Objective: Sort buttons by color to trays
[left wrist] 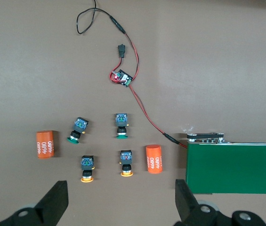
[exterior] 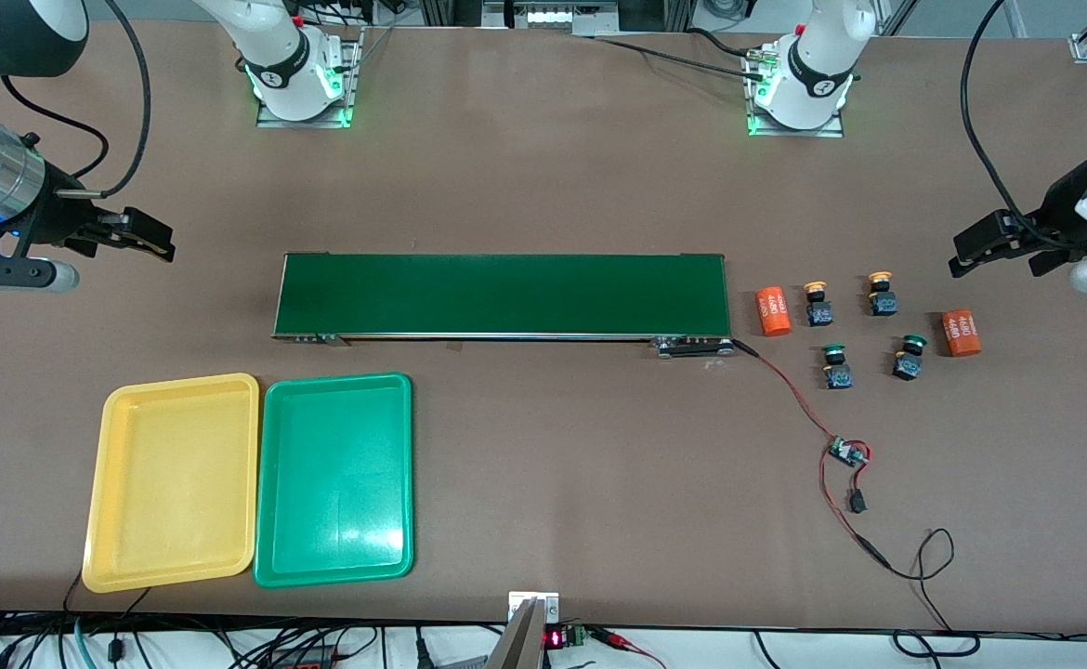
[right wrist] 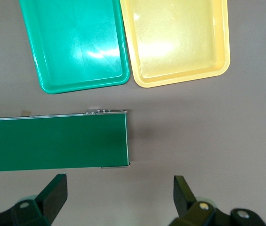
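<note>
Four buttons stand on the table past the conveyor's end, toward the left arm's end. Two have yellow caps [exterior: 818, 302] [exterior: 881, 293]; two green-capped ones [exterior: 836, 365] [exterior: 909, 357] are nearer the front camera. My left gripper [exterior: 963, 255] hangs open above the table beside them, holding nothing; in the left wrist view the left gripper [left wrist: 122, 202] looks down on the yellow pair [left wrist: 86, 168] [left wrist: 126, 162] and the green pair [left wrist: 76, 129] [left wrist: 121, 125]. The yellow tray [exterior: 172, 478] and green tray [exterior: 334, 478] lie side by side, both bare. My right gripper [exterior: 164, 243] is open over bare table, and in its wrist view the right gripper [right wrist: 121, 197] sees both trays [right wrist: 175, 40] [right wrist: 76, 42].
A long dark green conveyor belt [exterior: 502, 295] crosses the middle of the table. Two orange cylinders [exterior: 773, 310] [exterior: 962, 333] flank the buttons. A red and black wire with a small circuit board [exterior: 848, 452] runs from the conveyor toward the front edge.
</note>
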You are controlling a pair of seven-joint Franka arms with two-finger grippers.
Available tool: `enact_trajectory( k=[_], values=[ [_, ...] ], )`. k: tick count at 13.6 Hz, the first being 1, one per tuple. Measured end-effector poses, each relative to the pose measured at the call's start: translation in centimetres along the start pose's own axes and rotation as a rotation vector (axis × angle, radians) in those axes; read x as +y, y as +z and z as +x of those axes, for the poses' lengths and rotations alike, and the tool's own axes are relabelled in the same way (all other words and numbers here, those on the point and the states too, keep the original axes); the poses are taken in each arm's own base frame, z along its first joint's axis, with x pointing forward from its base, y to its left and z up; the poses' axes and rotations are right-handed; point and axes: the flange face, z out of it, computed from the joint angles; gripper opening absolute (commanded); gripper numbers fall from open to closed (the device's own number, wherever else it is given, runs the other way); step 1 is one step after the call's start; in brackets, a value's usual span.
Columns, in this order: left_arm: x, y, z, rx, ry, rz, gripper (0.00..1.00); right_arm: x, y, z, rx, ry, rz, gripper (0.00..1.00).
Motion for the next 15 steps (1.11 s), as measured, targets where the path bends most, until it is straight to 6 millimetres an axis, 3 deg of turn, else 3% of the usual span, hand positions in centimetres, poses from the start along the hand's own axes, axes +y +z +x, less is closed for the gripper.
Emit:
enact_trajectory(
  k=[5, 8, 15],
  values=[
    [-0.2, 0.0, -0.1, -0.009, -0.004, 0.001, 1.0, 0.0, 0.0, 0.0, 0.0, 0.0, 0.0, 1.0],
    [0.0, 1.0, 0.2, -0.028, 0.0, 0.001, 1.0, 0.0, 0.0, 0.0, 0.0, 0.0, 0.0, 1.0],
    [3.9, 9.1, 2.3, -0.164, 0.063, 0.007, 1.0, 0.0, 0.0, 0.0, 0.0, 0.0, 0.0, 1.0]
  ],
)
